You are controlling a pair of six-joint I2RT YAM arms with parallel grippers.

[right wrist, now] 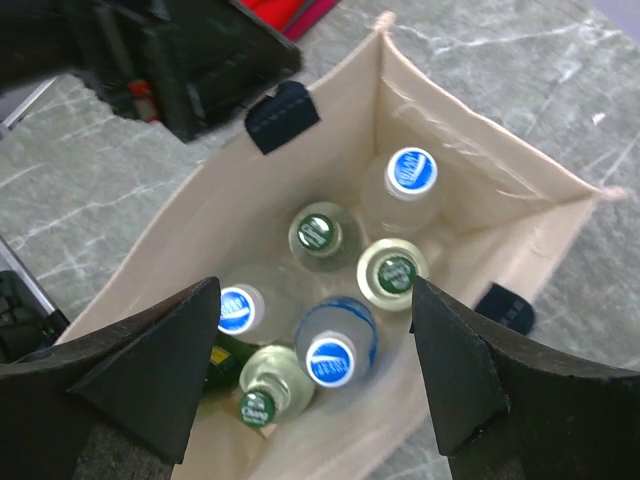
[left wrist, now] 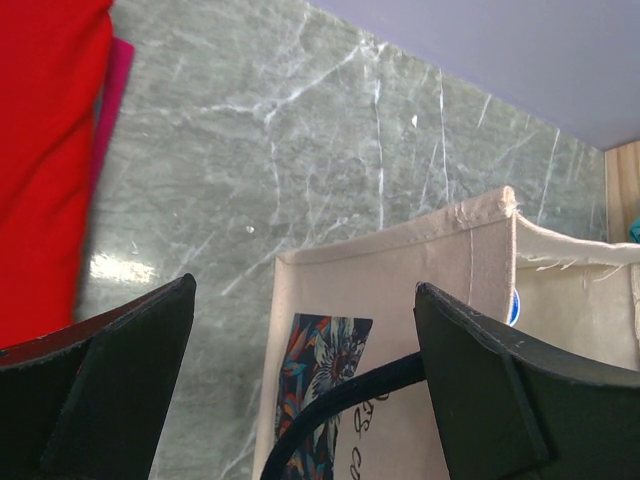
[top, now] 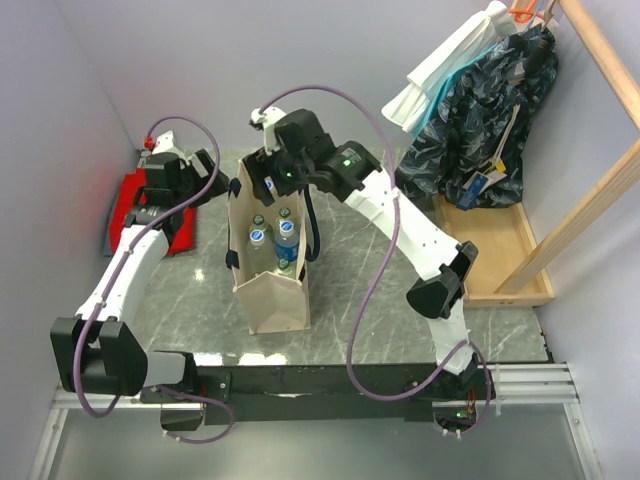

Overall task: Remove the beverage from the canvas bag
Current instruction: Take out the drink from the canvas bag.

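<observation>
**Ana:** Where does the canvas bag (top: 275, 295) stand?

**Ben:** Upright on the grey marbled worktop (top: 400, 310), between the two arms, with its mouth open to the top. The top view shows it just right of the left arm and under the right arm's wrist.

**Ana:** And the drinks?

**Ben:** All inside it. The right wrist camera looks down into the bag (right wrist: 470, 170) and shows six bottles (right wrist: 330, 362) standing upright and packed close together. Three have blue caps and three have green caps. None has risen above the rim.

**Ana:** What is the right hand (right wrist: 312, 300) doing?

**Ben:** It hangs over the bag's mouth, pointing at a slant. Its two fingers (right wrist: 450, 370) are apart, with the bottle tops visible in the gap below them. Nothing is held and nothing is touched.

**Ana:** The left hand (left wrist: 305, 290)?

**Ben:** It sits at the bag's far left corner, near the red cloth (top: 135, 205) lying on the worktop's left edge. Its fingers are spread wide too. A navy strap (left wrist: 340, 400) curves up between them, but they are not clamped on it. Whether the strap touches the right-hand finger, Ben cannot tell.

**Ana:** Anything else on that side?

**Ben:** The bag's printed outer wall (left wrist: 400, 330) fills the lower part of the left wrist view.
</observation>
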